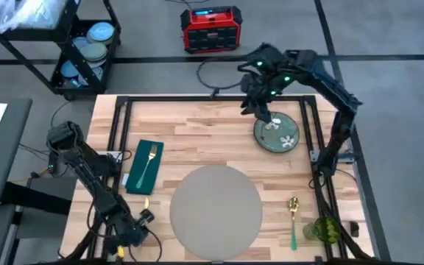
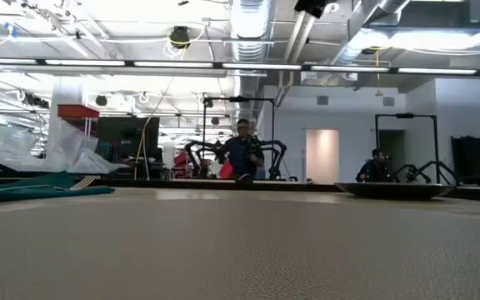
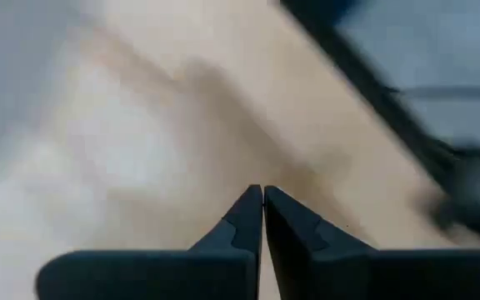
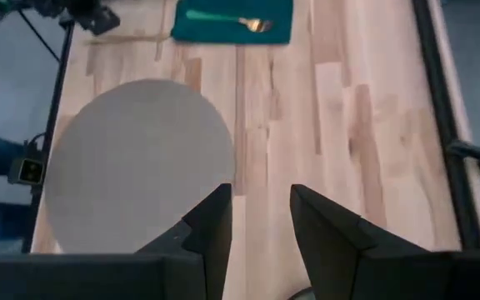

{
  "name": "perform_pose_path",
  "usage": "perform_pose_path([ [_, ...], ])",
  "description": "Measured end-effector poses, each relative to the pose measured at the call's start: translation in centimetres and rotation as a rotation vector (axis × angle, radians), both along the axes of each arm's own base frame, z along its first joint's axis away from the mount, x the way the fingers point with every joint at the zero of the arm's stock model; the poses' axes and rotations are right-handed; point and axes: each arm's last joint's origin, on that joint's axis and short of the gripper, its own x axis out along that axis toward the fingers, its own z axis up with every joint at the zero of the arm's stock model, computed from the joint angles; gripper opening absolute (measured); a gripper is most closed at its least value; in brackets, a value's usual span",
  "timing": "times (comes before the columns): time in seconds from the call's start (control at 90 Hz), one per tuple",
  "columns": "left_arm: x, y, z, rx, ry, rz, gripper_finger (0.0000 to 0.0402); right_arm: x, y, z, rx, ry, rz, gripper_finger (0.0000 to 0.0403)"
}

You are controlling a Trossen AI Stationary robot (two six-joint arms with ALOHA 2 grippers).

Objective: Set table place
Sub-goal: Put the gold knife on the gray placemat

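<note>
your right gripper (image 1: 262,112) hovers with its fingers parted and empty over the far edge of the flowered plate (image 1: 277,135), which sits on the far right part of the table (image 1: 197,125), and that is the relation everything turns on: the plate lies just under and slightly nearer than the claw, while the round grey placemat (image 1: 216,205) where it seems to belong lies well apart, back toward the near edge and toward the middle. in the right wrist view you see the same gripper (image 4: 260,218) with a clear gap between its fingers, looking down the table at the placemat (image 4: 136,162) with the green napkin (image 4: 238,21) and the gold fork (image 4: 223,20) on it beyond. so the carry, as i judge it, runs from the far right corner diagonally inward to the mat's centre. your left gripper (image 1: 144,218) waits low at the near left corner, just beside the mat's left rim, its fingers pressed together on nothing in the left wrist view (image 3: 262,218); it is nearer the mat but well away from the plate, so the right arm is the one placed for the pick. the napkin (image 1: 145,166) with its fork (image 1: 149,163) lies left of the mat, long axis running far to near, and the green-handled gold spoon (image 1: 293,218) lies right of it the same way, so you'd want to bring the plate down between them without brushing either.
</note>
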Motion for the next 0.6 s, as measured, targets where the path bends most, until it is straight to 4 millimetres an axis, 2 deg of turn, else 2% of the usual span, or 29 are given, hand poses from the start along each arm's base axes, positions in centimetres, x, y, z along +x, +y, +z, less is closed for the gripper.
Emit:
perform_pose_path([
  [0.122, 1.1, -0.1, 0.5, -0.019, -0.134, 0.144, 0.0000, 0.6, 0.2, -0.6, 0.002, 0.030, 0.022, 0.0113],
  [0.333, 1.7, -0.7, 1.1, -0.188, -0.111, 0.341, 0.0000, 1.3, 0.5, -1.3, 0.026, 0.071, 0.017, 0.0113],
  [0.367, 1.8, -0.6, 1.0, -0.213, -0.076, 0.430, 0.0000, 1.3, 0.5, -1.3, 0.035, 0.073, 0.005, 0.0113],
  [0.489, 1.6, 0.3, 0.0, -0.390, 0.122, 0.999, 0.0000, 1.2, 0.6, -1.2, 0.058, 0.076, -0.030, 0.0113],
  [0.6, 0.2, -0.4, -0.8, -0.595, 0.214, 1.305, 0.0005, 1.1, 0.7, -1.1, 0.056, 0.068, -0.010, 0.0113],
])
